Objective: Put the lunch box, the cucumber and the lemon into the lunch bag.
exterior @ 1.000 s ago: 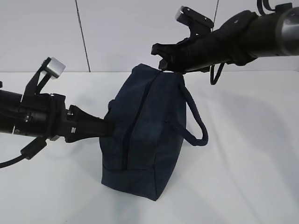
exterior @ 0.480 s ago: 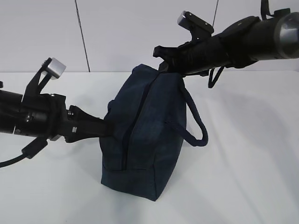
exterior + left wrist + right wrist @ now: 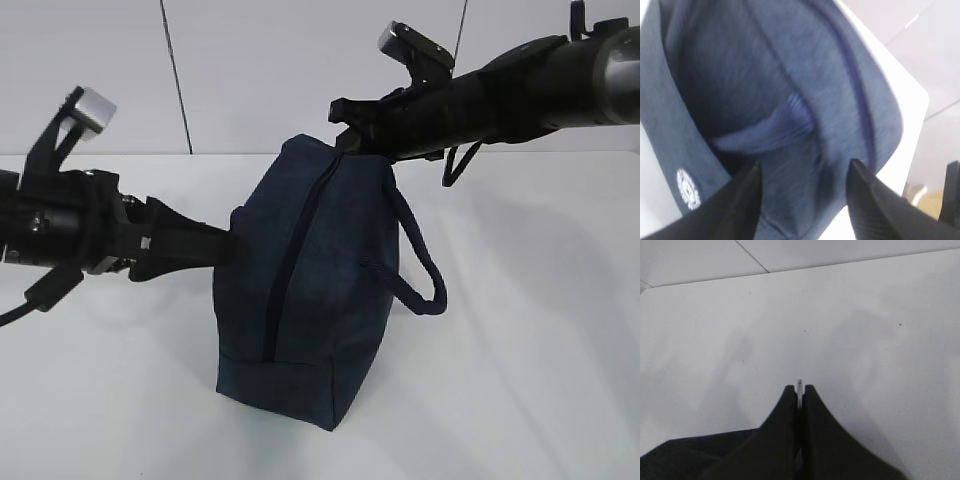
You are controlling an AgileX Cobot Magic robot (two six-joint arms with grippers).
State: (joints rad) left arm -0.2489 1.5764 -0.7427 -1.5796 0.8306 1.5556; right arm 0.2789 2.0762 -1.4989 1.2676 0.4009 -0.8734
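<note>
At the middle of the white table (image 3: 520, 400) the boxy dark navy fabric lunch bag (image 3: 310, 290) is seen standing on its base, its long zipper (image 3: 285, 270) running up the side that faces the exterior camera and appearing closed along the stretch that shows. One loop handle (image 3: 415, 270) is seen hanging down the bag's right side. The lunch box, cucumber and lemon are not seen in any view.

Against the bag's left side the left gripper (image 3: 802, 200) is placed, slanting down; in its wrist view the two black fingers (image 3: 742, 200) are held well apart, with the bag's cloth and a navy fabric strap (image 3: 765, 132) just beyond them and nothing gripped between them. A small white round emblem (image 3: 687, 189) is shown on the cloth beside the left finger.

At the bag's top far corner the right gripper (image 3: 799, 395) is set, its jaws pressed together on a thin silver piece (image 3: 799, 387), too small to be identified.
</note>
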